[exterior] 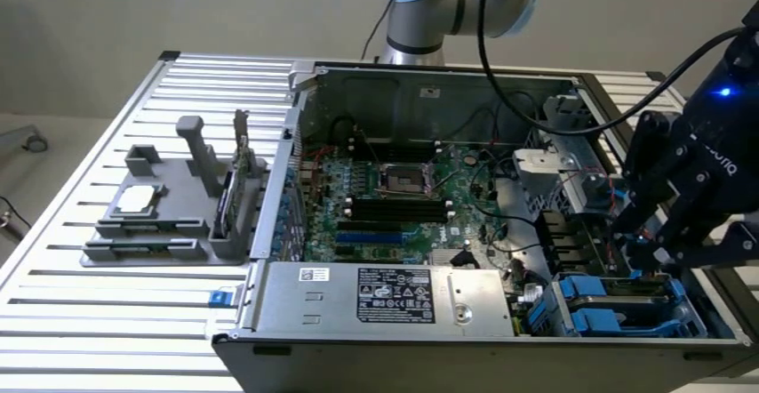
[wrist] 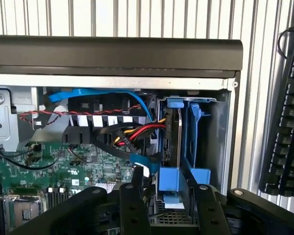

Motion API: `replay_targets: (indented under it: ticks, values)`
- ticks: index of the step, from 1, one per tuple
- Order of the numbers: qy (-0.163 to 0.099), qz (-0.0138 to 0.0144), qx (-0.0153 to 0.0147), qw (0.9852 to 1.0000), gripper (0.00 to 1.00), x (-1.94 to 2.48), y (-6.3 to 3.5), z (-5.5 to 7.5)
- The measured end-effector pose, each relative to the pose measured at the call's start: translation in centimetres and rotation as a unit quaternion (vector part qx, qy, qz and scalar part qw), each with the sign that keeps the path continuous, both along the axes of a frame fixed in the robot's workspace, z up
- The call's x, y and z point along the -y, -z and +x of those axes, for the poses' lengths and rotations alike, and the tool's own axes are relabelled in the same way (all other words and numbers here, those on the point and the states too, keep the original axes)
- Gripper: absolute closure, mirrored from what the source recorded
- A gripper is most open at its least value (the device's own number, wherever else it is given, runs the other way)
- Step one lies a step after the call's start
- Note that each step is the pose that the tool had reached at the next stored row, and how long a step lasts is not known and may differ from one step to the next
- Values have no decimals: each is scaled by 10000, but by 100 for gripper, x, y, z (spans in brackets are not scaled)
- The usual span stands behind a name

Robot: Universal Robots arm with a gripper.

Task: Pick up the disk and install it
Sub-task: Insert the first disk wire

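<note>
The disk stands on edge in the drive bay at the corner of the open computer case, with its blue carrier frame at the near end. In the exterior view the disk is in the bay at the case's lower right. My gripper hangs just above that bay. In the wrist view the gripper is open. Its two dark fingers straddle the carrier's near end, and a gap shows beside the blue plastic.
A second blue carrier sits in the slot beside the disk. Red, yellow and black cables bunch close to the bay. A grey holder with a chip and a card stands on the exterior view's left. A keyboard lies outside the case.
</note>
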State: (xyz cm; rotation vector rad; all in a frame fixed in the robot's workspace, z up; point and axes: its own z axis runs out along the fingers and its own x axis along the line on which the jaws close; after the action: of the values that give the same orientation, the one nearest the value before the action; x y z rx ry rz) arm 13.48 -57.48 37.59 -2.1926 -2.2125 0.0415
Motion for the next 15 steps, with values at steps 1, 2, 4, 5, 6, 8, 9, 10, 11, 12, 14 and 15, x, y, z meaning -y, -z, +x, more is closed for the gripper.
replay_targets:
  ticks: [1, 2, 4, 5, 6, 8, 9, 10, 11, 12, 14, 15]
  values:
    - [0, -2, 3, 10000, 57, -10, 0, 0]
    - [0, -1, 7, 10000, 57, -21, 1, 0]
    - [3, -2, 24, 10000, 57, -45, 8, 0]
    - [4, -2, 31, 10000, 57, -55, 13, -1]
    - [5, -4, 38, 10000, 57, -63, 18, 0]
    - [8, -13, 52, 10000, 57, -76, 26, -1]
    - [9, -20, 61, 10000, 57, -82, 30, -1]
    - [12, -25, 68, 10000, 57, -87, 33, 0]
    - [14, -31, 76, 10000, 57, -91, 36, -1]
    - [17, -40, 83, 10000, 57, -94, 38, 0]
    - [25, -60, 95, 9999, 57, -96, 44, -1]
    - [31, -70, 100, 9999, 57, -97, 47, -1]
